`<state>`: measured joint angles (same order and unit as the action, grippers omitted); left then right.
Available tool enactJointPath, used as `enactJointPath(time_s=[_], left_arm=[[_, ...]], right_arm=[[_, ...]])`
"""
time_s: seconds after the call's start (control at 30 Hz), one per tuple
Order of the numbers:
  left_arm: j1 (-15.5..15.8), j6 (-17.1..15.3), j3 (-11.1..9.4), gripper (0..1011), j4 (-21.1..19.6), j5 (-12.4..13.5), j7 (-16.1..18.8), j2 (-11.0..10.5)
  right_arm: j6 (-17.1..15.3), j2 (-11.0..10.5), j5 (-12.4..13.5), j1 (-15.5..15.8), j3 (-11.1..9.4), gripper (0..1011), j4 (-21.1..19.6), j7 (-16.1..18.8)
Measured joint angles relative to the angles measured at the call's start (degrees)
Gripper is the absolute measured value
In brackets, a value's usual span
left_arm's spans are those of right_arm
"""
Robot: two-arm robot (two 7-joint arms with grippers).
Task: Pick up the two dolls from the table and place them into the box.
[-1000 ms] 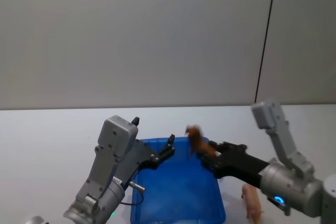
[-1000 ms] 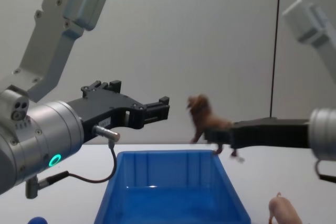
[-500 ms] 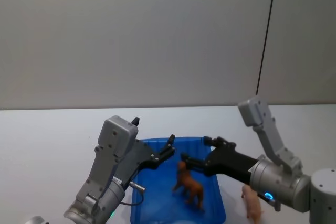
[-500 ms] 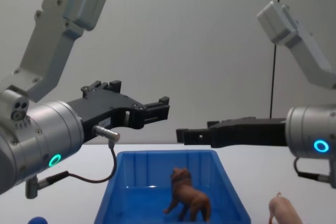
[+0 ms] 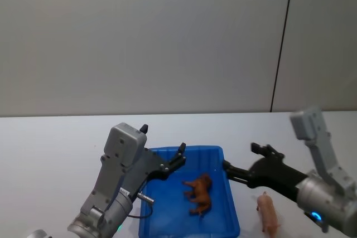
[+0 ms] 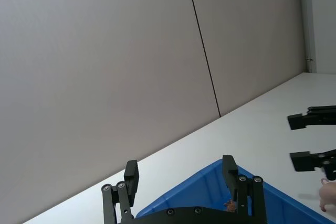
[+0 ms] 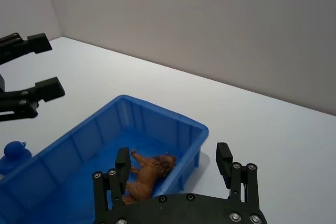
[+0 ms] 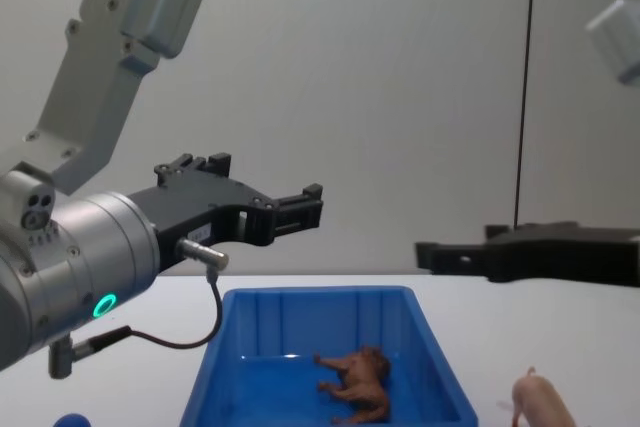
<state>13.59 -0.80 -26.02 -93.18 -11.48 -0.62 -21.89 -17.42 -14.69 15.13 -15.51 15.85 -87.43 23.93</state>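
Task status: one of two dolls is placed. The lion [image 5: 199, 193] lies on its side on the floor of the blue bin [image 5: 203, 149], toward the 3 o'clock wall. The pig [image 5: 269, 214] lies on the white table [image 5: 56, 149] just outside the bin at about 4 o'clock and is yet to be picked and placed. The right gripper [image 5: 241, 156] hovers in the air past the bin's 3 o'clock rim, above the pig, arm roughly level, fingers spread wide and empty. The left gripper [image 6: 180, 169] is held over the bin's 10 o'clock corner, fingers also wide apart, holding nothing.
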Motion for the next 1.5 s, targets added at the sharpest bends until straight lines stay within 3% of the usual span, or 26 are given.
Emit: enactJointPath(time_s=[0.4,0.67,1.33,1.5], left_arm=[[0.00,0.00,0.00,1001,0.00,0.00,0.00,0.00],[0.00,0.00,0.00,1001,0.00,0.00,0.00,0.00],[0.00,0.00,0.00,1001,0.00,0.00,0.00,0.00],[0.00,0.00,0.00,1001,0.00,0.00,0.00,0.00]], right_arm=[[-0.93,-4.29,2.81,6.63,-1.70,1001,-5.73,-4.15],[-2.32,-5.72,3.04,9.79,-1.77,1001,-7.15,-6.13],[-5.67,-5.57,2.31,12.37,-0.62,1001,-5.69,-9.41],[-6.25,-5.25,2.45,12.36,-0.47,910,-4.93,-9.74]])
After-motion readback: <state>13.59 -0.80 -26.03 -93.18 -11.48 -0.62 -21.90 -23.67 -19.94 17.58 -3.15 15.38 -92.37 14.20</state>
